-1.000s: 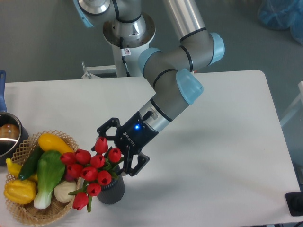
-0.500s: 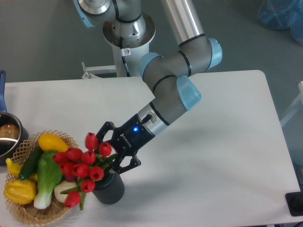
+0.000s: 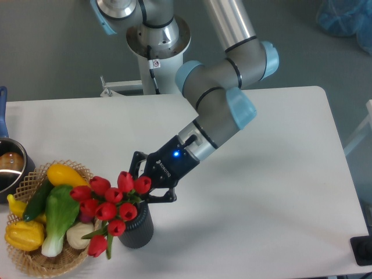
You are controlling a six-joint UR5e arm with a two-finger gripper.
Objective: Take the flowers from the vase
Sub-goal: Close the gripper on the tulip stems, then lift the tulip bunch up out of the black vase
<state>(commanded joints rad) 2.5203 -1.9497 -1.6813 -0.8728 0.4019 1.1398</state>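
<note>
The flowers (image 3: 110,203), a bunch of red tulip buds with green stems and leaves, stand in the vase (image 3: 138,231), a short dark grey ribbed cylinder near the table's front left. The buds lean left over the basket's edge. My gripper (image 3: 145,185) comes in from the upper right, just above the vase mouth. Its black fingers (image 3: 138,161) are drawn in on the bunch at the right-hand buds and the stems below them. The fingertips are hidden behind the buds. The stems still reach into the vase.
A woven wicker basket (image 3: 23,261) with yellow squash, a yellow pepper, a cucumber and a green leafy vegetable touches the bunch on the left. A metal pot (image 3: 10,168) stands at the left edge. The arm's base (image 3: 157,35) is at the back.
The fingers stood wide around the bunch and have since drawn in on it. The bunch swayed left, then came back right. The arm's wrist shifted slightly right.
</note>
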